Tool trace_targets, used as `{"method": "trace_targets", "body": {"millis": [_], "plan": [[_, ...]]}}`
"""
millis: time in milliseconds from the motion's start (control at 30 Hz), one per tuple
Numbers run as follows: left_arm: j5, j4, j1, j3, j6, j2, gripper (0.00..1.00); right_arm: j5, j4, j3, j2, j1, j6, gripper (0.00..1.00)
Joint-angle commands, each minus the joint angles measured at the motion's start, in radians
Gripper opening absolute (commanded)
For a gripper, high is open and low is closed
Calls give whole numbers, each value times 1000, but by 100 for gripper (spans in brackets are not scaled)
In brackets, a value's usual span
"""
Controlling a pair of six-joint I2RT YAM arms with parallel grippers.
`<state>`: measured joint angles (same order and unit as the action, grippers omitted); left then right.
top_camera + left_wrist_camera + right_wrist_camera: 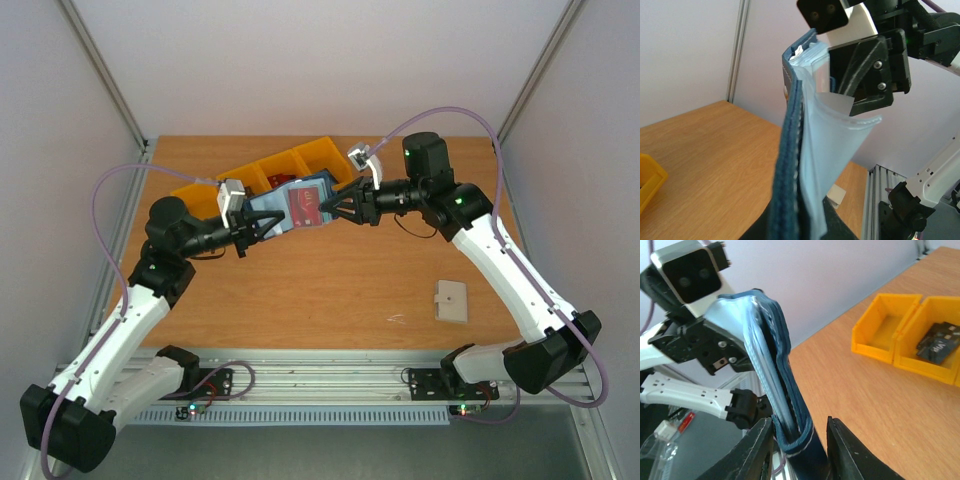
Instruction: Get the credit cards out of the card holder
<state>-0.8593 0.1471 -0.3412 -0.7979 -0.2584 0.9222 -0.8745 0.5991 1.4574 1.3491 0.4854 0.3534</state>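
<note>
On my left, the left gripper [252, 224] is pressed tight on the near end of the card holder [285, 214], which hangs in the air between the two arms, above the back of the table [330, 290] and not touching it. The navy wallet is open, its pale blue inner pockets facing up, and a red credit card [305, 202] sits in them. Just behind it runs the row of yellow bins [262, 172], one of them with a dark card [940, 342] lying inside. The right gripper [335, 210] straddles the wallet's other end, a finger on either side of the folded edge (from its wrist camera I cannot tell whether it truly pinches or only brackets it). Well apart, to the right, a beige pad [451, 301] lies flat on the wood.
</note>
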Motion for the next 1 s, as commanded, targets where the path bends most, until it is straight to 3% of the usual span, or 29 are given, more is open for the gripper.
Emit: {"method": "trace_targets", "body": {"millis": [0, 533, 767, 967], "plan": [[-48, 77, 6, 0, 2, -14, 0, 88, -39, 8, -11, 6, -22, 20], [-118, 66, 2, 6, 66, -16, 0, 91, -41, 85, 61, 28, 9, 22], [-102, 64, 1, 13, 60, -19, 0, 30, 8, 134, 87, 27, 40, 35], [-96, 68, 1, 20, 54, -24, 0, 30, 16, 119, 86, 28, 38, 34]]}}
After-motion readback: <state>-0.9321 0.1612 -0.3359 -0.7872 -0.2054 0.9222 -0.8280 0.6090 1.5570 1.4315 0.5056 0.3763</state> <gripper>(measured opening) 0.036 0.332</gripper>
